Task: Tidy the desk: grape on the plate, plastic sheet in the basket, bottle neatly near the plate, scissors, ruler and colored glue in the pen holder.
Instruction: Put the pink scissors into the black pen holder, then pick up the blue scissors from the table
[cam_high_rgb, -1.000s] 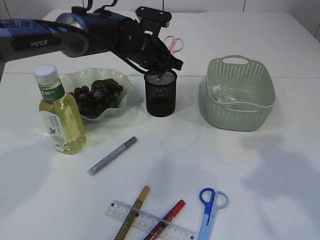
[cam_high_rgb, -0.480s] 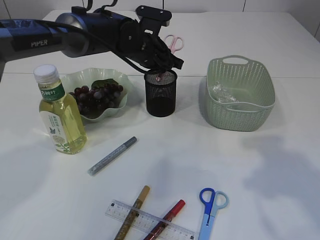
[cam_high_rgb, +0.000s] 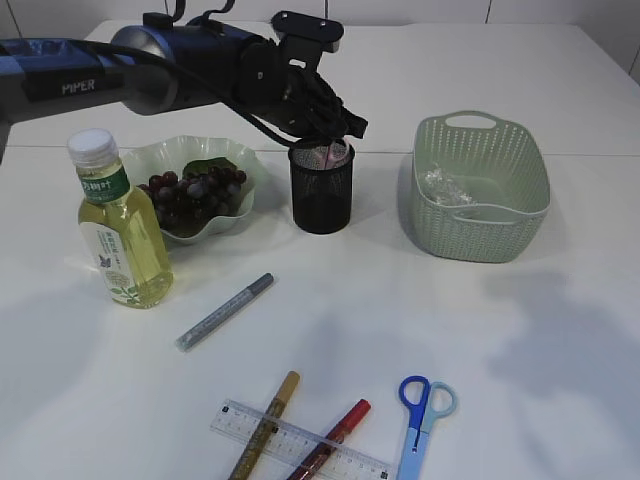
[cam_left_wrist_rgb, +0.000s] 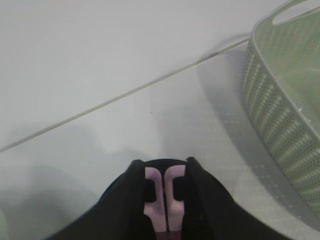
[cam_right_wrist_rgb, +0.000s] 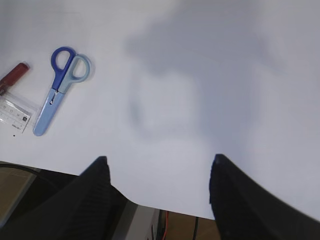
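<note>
My left gripper (cam_high_rgb: 335, 130) hovers right over the black mesh pen holder (cam_high_rgb: 322, 200), jaws slightly apart. The pink scissors (cam_high_rgb: 332, 154) stand in the holder, handles at its rim; the left wrist view shows them (cam_left_wrist_rgb: 165, 200) between my fingertips (cam_left_wrist_rgb: 165, 165). Grapes (cam_high_rgb: 195, 192) lie on the green plate (cam_high_rgb: 150, 160), the bottle (cam_high_rgb: 120, 235) stands beside it. The plastic sheet (cam_high_rgb: 440, 185) is in the basket (cam_high_rgb: 480, 230). A silver glue pen (cam_high_rgb: 224, 311), gold pen (cam_high_rgb: 265, 423), red pen (cam_high_rgb: 332, 437), ruler (cam_high_rgb: 300, 445) and blue scissors (cam_high_rgb: 420, 415) lie at the front. My right gripper (cam_right_wrist_rgb: 157, 162) is open and empty.
The basket wall (cam_left_wrist_rgb: 280, 110) is close on the right of the left gripper. In the right wrist view the blue scissors (cam_right_wrist_rgb: 57, 90), the red pen's end (cam_right_wrist_rgb: 12, 75) and the ruler's end (cam_right_wrist_rgb: 12, 115) lie at the left, near the table's front edge.
The pink scissors, held with their handles above the left gripper before, have dropped down into the pen holder. The left arm has barely moved.
</note>
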